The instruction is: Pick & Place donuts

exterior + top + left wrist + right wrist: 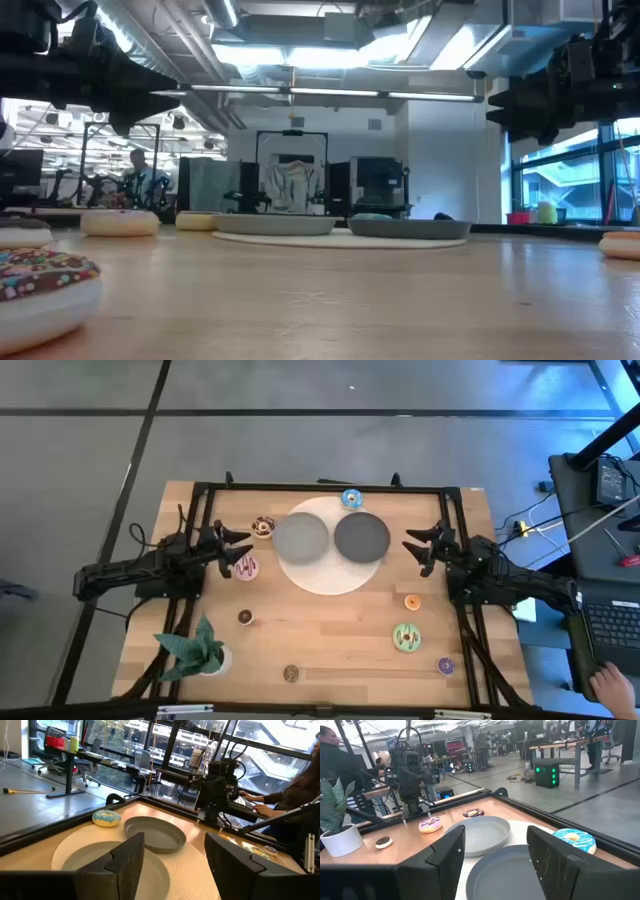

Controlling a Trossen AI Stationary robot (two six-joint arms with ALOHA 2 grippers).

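Several small toy donuts lie flat on the wooden table: blue (351, 498) at the far edge, brown sprinkled (263, 527) and pink (246, 567) by my left gripper, two small brown ones (245, 617) (291, 674), and orange (412, 602), green (406, 637) and purple (445, 665) on the right. My left gripper (235, 550) (172, 865) hovers open above the table, left of the plates. My right gripper (425, 550) (497, 857) hovers open to their right. Both point at the table's middle and hold nothing.
A light grey and a dark grey plate (301, 537) (361, 536) sit side by side on a round pale mat (330, 575) at the table's middle. A green potted plant (195, 650) stands at the near left corner. A dark frame (320, 487) edges the table. A person's hand (612, 685) shows at a laptop far right.
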